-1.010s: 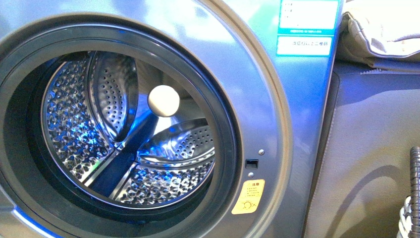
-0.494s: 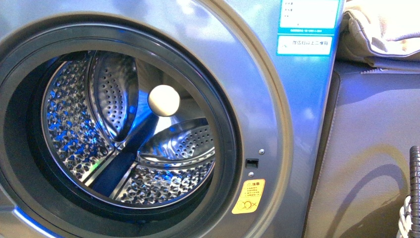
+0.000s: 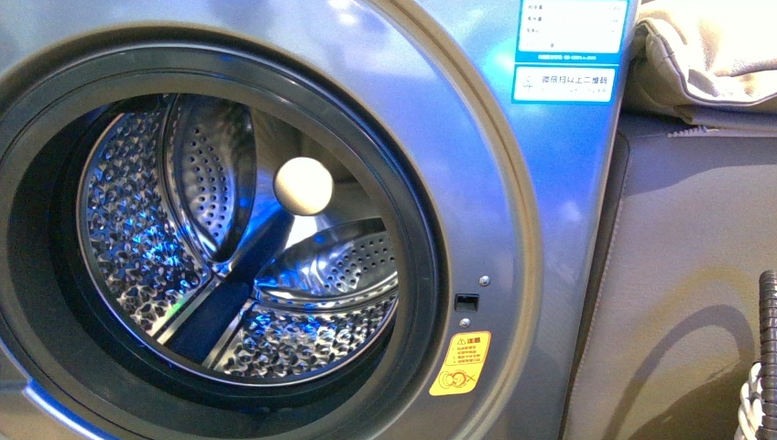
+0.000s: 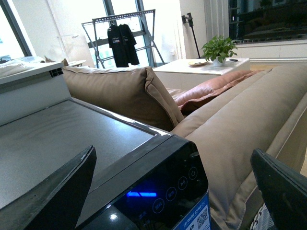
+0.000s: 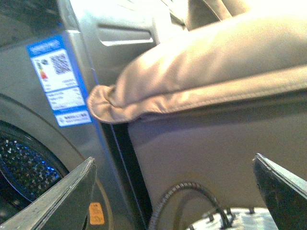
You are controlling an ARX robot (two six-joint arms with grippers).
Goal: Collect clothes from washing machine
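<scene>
The grey-silver washing machine (image 3: 513,229) fills the front view, its porthole open onto the perforated steel drum (image 3: 137,229). No dark garment shows in the drum. A yellow-orange sticker (image 3: 460,363) and a blue-white label (image 3: 568,50) sit on its front. My left gripper (image 4: 175,191) is open above the machine's black top panel (image 4: 158,191). My right gripper (image 5: 175,191) is open beside the machine's front (image 5: 72,120), facing the sofa side. Neither gripper shows in the front view.
A tan sofa (image 3: 678,275) stands right against the machine, with a cushion (image 3: 705,55) on top. A woven basket with a dark braided handle (image 5: 187,201) sits low by the sofa, also in the front view (image 3: 765,367). A drying rack (image 4: 124,38) stands far back.
</scene>
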